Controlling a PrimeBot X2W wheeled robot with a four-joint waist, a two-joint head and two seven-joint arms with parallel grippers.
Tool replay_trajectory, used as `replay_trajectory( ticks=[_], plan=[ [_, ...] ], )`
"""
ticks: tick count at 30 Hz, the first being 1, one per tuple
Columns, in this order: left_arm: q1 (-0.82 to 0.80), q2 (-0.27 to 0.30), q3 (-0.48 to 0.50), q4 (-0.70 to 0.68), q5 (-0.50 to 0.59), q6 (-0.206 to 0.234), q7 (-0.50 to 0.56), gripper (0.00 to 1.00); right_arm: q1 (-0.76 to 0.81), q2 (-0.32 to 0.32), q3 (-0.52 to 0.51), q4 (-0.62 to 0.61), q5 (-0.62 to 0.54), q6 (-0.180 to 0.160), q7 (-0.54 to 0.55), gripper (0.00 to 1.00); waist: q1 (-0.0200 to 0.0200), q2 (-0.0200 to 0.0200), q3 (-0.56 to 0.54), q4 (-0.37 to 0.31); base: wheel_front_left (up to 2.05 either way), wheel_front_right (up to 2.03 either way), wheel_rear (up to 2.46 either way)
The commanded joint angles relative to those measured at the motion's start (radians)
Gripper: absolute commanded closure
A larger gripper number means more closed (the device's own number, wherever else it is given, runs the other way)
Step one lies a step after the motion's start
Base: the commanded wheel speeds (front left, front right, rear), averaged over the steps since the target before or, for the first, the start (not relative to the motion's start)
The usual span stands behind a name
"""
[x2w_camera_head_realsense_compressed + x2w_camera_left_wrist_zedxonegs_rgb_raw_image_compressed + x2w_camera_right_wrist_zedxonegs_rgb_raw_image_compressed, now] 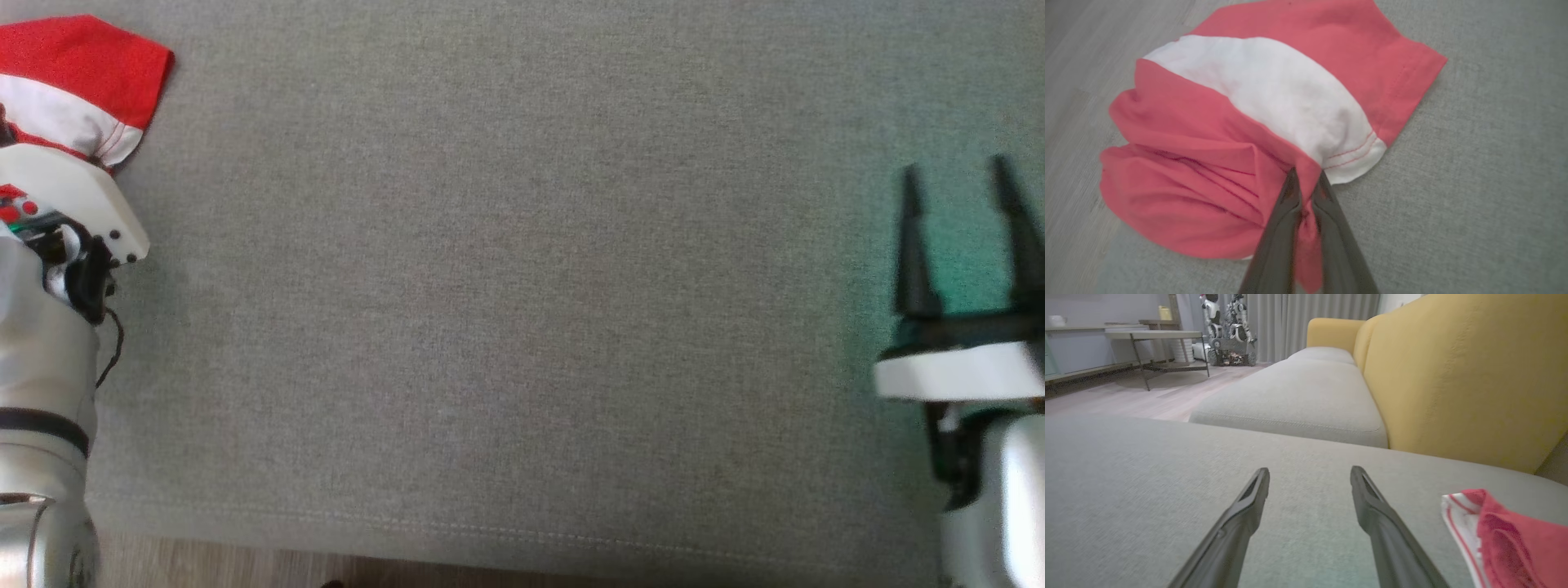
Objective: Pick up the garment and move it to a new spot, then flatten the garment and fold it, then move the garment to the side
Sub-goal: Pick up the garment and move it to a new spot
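Note:
The garment (1257, 110), red with a broad white band, lies bunched on the grey cushion. My left gripper (1306, 174) is shut on a fold of its red fabric, which is pinched between the two dark fingers (1282, 228). From the head camera the garment (77, 82) sits at the far top left, with my left arm's white wrist housing (77, 204) just below it and covering the fingers. Far across the cushion, at the right edge, my right gripper (955, 175) is open and holds nothing. Its fingers (1241, 514) hover low over bare cushion.
The grey cushion (522, 286) ends at a seamed front edge with wood floor (245, 567) below. A yellow backrest (1453, 375) rises beside a further grey seat (1298, 396). Another red and white cloth (1506, 539) lies near my right gripper. A table and a parked robot stand far off.

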Motion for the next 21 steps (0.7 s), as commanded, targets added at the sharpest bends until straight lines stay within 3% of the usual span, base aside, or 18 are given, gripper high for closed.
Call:
replay_trajectory(
  ticks=[1,6,12,21],
  plan=[
    [-0.014,0.067,0.022,-0.010,0.000,-0.003,-0.027,1.00,-0.033,-0.003,0.002,-0.041,0.012,-0.001,-0.012,0.00,-0.0001,0.0000,-0.009,-0.002,0.00,0.00,0.00],
    [-0.024,0.065,0.007,-0.029,0.005,-0.019,-0.143,1.00,-0.036,-0.002,-0.021,-0.030,0.016,-0.001,-0.018,0.00,-0.0001,0.0000,-0.048,-0.009,0.00,0.00,0.00],
    [-0.029,0.041,-0.023,-0.081,0.010,-0.050,-0.295,1.00,0.028,-0.001,0.068,0.005,0.029,-0.001,-0.031,0.00,-0.0001,0.0000,-0.123,-0.032,0.00,0.00,0.00],
    [-0.004,-0.043,-0.109,-0.230,0.000,-0.075,-0.341,1.00,0.063,0.000,0.174,0.067,0.080,-0.001,-0.069,0.00,-0.0001,0.0000,-0.229,-0.079,0.00,0.00,0.00]
  ],
)
